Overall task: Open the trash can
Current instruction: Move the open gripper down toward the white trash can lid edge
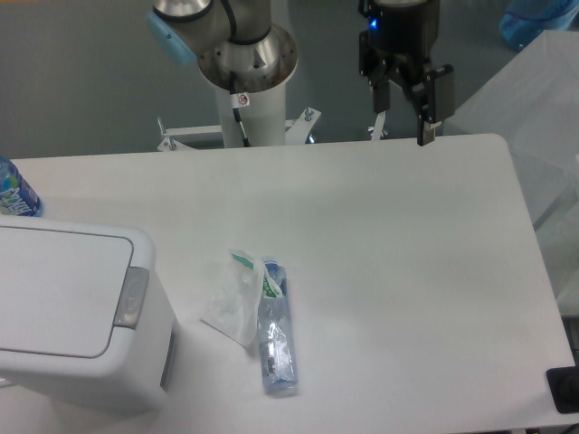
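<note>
The trash can is a big white boxy bin at the lower left of the table, its flat lid down. A small grey push-button latch sits on the lid's right edge. My gripper hangs high over the table's far edge, well to the right of the can and far from it. Its two dark fingers are spread apart with nothing between them.
A crushed clear plastic bottle with a crumpled wrapper lies just right of the can. Part of a blue-labelled bottle shows at the left edge. The arm's white base column stands behind the table.
</note>
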{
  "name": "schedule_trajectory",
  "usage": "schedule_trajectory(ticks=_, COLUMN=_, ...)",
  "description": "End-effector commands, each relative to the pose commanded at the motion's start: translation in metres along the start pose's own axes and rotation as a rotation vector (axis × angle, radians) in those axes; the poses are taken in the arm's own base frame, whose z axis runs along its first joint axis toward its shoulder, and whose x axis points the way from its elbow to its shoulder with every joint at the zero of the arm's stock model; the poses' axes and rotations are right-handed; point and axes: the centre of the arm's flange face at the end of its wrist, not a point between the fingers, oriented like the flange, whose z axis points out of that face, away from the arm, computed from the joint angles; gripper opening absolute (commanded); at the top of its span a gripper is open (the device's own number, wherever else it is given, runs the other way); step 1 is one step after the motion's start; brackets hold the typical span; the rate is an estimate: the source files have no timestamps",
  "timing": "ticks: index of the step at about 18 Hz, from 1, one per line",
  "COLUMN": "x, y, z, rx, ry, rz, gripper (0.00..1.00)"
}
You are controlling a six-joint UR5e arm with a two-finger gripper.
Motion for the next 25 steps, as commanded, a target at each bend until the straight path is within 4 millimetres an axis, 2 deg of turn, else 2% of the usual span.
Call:
schedule_trajectory(ticks=5, x=0.0, y=-0.005, z=-0.004, rx=0.026, ry=-0.009, rz=-0.035, gripper=1.0)
schedule_trajectory(ticks=8, x=-0.001, y=-0.012, z=-0.002, rx=0.077, ry=-0.006, rz=-0.202, gripper=1.0)
schedule_trajectory(ticks=13, x=-0.005, y=-0.04, z=-0.005, rx=0.198, ry=-0.018, rz=-0.427, gripper=1.0)
schedule_trajectory(ticks=19, x=-0.01, y=-0.111, z=0.001, rx=0.282, ry=-0.059, rz=-0.601, gripper=1.0)
schedule_trajectory(ticks=23, x=-0.005, y=-0.16, z=0.007, rx=0.337, ry=-0.036, rz=-0.745, gripper=1.0)
schedule_trajectory(ticks=25, x=-0.005, y=-0.183, z=0.011, rx=0.368, ry=-0.04, rz=-0.761, gripper=1.0)
